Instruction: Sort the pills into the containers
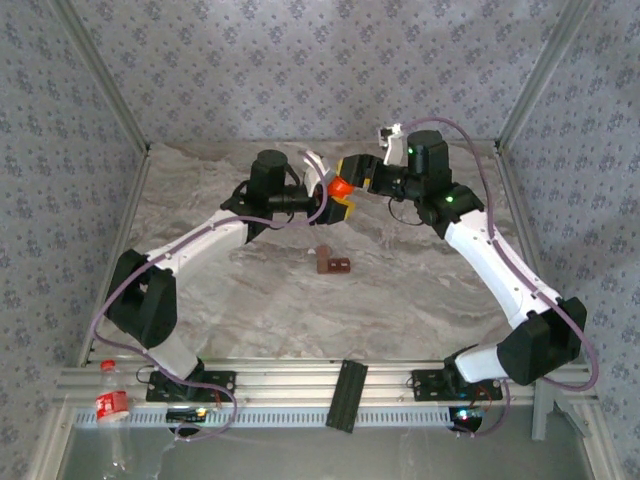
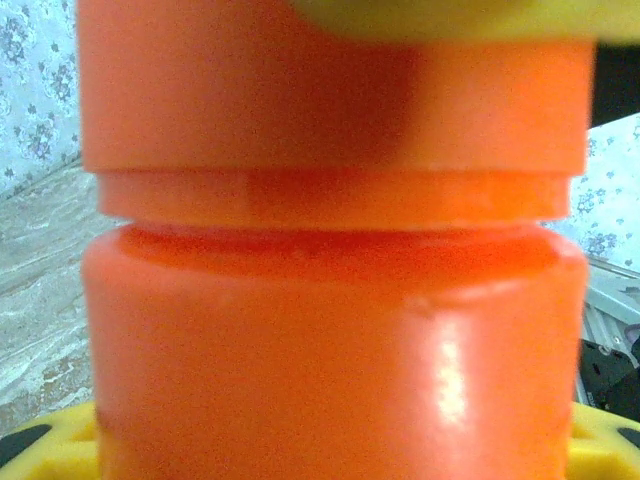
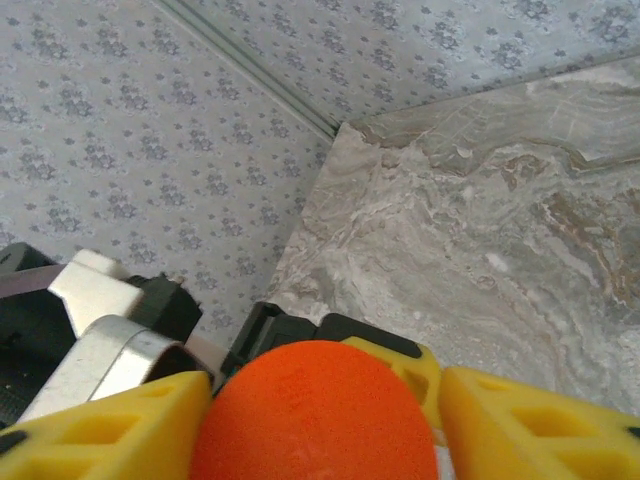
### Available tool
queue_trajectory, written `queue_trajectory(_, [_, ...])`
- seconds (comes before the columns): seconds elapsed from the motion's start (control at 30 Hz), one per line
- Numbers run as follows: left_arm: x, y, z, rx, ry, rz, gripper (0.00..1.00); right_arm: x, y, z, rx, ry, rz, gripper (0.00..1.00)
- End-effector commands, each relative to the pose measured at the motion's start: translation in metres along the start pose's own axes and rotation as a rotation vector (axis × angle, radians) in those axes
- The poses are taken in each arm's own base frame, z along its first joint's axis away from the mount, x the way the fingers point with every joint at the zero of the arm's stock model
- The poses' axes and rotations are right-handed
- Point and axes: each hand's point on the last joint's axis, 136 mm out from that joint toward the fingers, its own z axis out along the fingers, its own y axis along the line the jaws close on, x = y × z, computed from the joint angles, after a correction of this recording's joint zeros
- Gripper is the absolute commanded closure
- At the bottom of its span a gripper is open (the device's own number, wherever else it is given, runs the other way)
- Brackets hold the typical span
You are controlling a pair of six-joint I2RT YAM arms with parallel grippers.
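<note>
An orange bottle hangs above the far middle of the marble table. My left gripper is shut on its body, with yellow fingers showing at the body's lower sides. From the right, my right gripper has its yellow fingers pressed against both sides of the bottle's orange cap. The containers, a small reddish-brown strip of compartments, lie on the table in front of both grippers. The pills are hidden.
Patterned walls with metal corner posts enclose the table on three sides. A plastic bottle with a red label lies at the near left by the rail. A black block sits on the rail between the arm bases.
</note>
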Motion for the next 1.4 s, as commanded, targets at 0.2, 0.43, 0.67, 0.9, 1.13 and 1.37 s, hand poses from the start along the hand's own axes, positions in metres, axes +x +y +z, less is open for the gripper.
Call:
queue_trajectory(0.2, [-0.035,-0.011,-0.004,0.026,-0.080,0.089,1.00,0.016,0.004,0.002,-0.101,0.095,-0.192,0.56])
queue_trajectory(0.43, [-0.036,-0.015,-0.007,0.034,-0.079,0.090,1.00,0.024,-0.015,-0.009,-0.274,0.143,-0.391,0.53])
queue_trajectory(0.67, [-0.036,-0.019,-0.010,0.036,-0.077,0.093,1.00,0.007,-0.022,-0.005,-0.368,0.182,-0.321,0.48])
queue_trajectory(0.9, [-0.035,-0.018,-0.010,0.028,-0.078,0.093,1.00,-0.014,-0.016,-0.022,-0.332,0.070,-0.270,0.16])
queue_trajectory(1.13, [-0.037,-0.015,-0.009,0.018,-0.083,0.102,1.00,-0.020,-0.020,-0.051,-0.099,-0.119,-0.159,0.11])
queue_trajectory(1.37, [-0.037,-0.011,-0.005,0.016,-0.082,0.099,1.00,-0.019,-0.013,-0.049,0.061,-0.167,-0.047,0.09])
